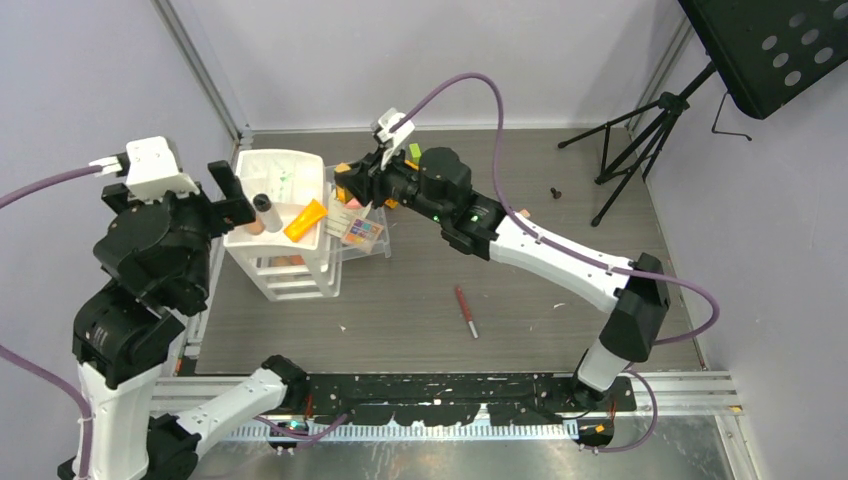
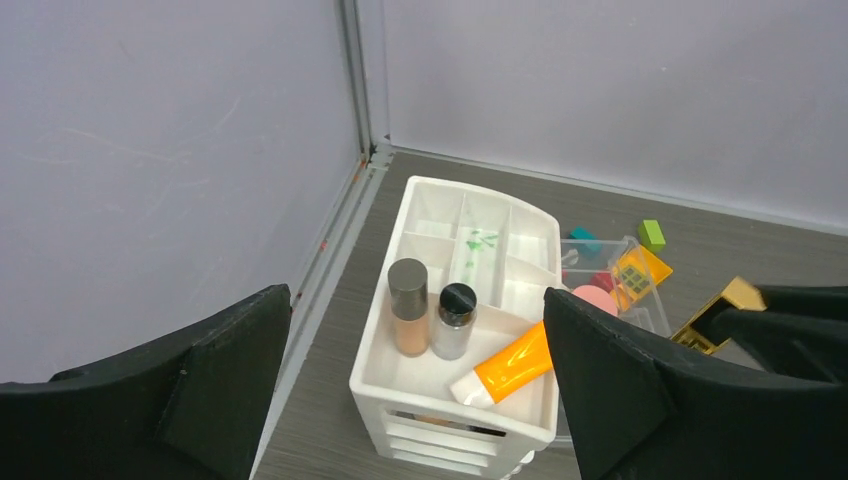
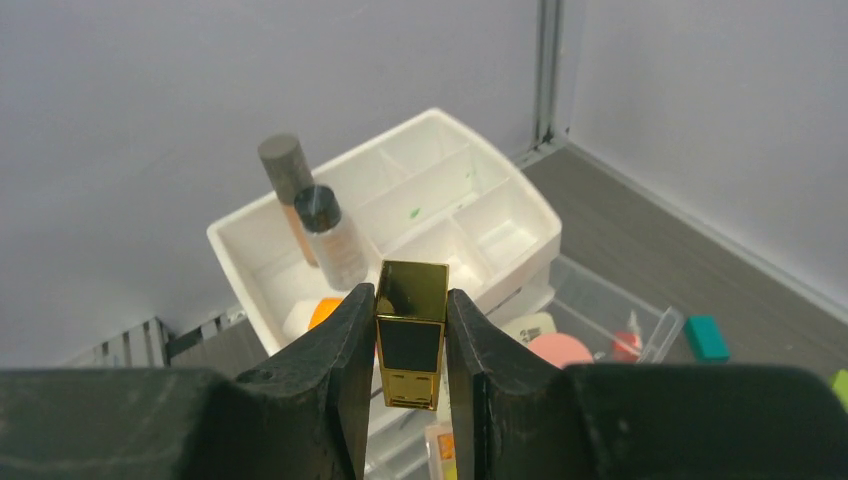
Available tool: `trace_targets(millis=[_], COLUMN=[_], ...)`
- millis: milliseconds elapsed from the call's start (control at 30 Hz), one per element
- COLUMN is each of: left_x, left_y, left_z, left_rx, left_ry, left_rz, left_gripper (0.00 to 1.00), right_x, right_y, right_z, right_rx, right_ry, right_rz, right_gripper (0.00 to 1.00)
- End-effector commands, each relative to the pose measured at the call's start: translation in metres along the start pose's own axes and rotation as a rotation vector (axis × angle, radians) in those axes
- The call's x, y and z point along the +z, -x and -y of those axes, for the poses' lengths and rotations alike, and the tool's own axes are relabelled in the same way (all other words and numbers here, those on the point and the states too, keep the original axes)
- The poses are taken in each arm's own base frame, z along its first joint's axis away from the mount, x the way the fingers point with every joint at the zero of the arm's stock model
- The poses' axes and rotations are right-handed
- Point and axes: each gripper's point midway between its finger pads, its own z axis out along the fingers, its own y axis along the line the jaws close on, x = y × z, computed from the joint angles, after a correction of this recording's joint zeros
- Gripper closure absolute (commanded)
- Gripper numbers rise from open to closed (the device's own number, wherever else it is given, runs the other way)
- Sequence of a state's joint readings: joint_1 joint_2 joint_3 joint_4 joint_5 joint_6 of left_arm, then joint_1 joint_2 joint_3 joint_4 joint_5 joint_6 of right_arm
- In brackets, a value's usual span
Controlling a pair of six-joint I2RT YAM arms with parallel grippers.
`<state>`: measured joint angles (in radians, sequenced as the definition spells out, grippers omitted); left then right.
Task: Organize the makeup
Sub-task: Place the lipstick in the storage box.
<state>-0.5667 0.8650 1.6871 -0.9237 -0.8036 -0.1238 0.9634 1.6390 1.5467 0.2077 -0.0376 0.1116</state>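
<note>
lipstick (image 3: pixel 410 345) — pinched by right fingers (image 3: pixel 330 375) | just beside organizer (image 3: pixel 430 190) edge

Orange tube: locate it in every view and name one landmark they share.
Top external: orange tube lies left of centre, in the white organizer.
Left wrist: bottom centre, right of two bottles.
Right wrist: only a sliver, left of centre, below the bottles.
Shared landmark: the white organizer.
</note>
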Motion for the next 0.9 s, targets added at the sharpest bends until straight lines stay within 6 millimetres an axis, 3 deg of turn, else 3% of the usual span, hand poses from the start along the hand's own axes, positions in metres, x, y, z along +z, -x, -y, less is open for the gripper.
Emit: trace_targets(millis=[0, 267, 467, 667, 733, 867], left_x=[0.011, 0.041, 0.076, 0.074, 0.069, 0.059], left_y=[-0.011, -0.011, -0.029, -0.036, -0.04, -0.049], left_z=[0.006, 0.032, 0.02, -0.017, -0.038, -0.059], left_rx=[0.087, 0.077, -0.047, -0.188, -0.206, -0.182], left_ry=[0.024, -0.03, -0.021, 0.134, 0.226, 0.33], left_rz=[-0.051, -0.094, -0.198, -0.15, -0.128, -0.096], left_gripper=[0.0, 0.0, 0.0, 0.0, 0.0, 0.0], right_x=[0.003, 0.002, -0.003, 0.005, 0.016, 0.037], right_y=[0.025, 0.012, 0.009, 0.003, -0.002, 0.001], right_z=[-0.023, -0.019, -0.017, -0.009, -0.006, -0.003], right_rx=[0.035, 0.021, 0.002, -0.028, -0.032, -0.055], right_ry=[0.097, 0.088, 0.078, 0.054, 0.047, 0.049], right_rz=[0.048, 0.027, 0.028, 0.02, 0.009, 0.016], right_gripper=[1.0, 1.0, 1.0, 1.0, 1.0, 1.0])
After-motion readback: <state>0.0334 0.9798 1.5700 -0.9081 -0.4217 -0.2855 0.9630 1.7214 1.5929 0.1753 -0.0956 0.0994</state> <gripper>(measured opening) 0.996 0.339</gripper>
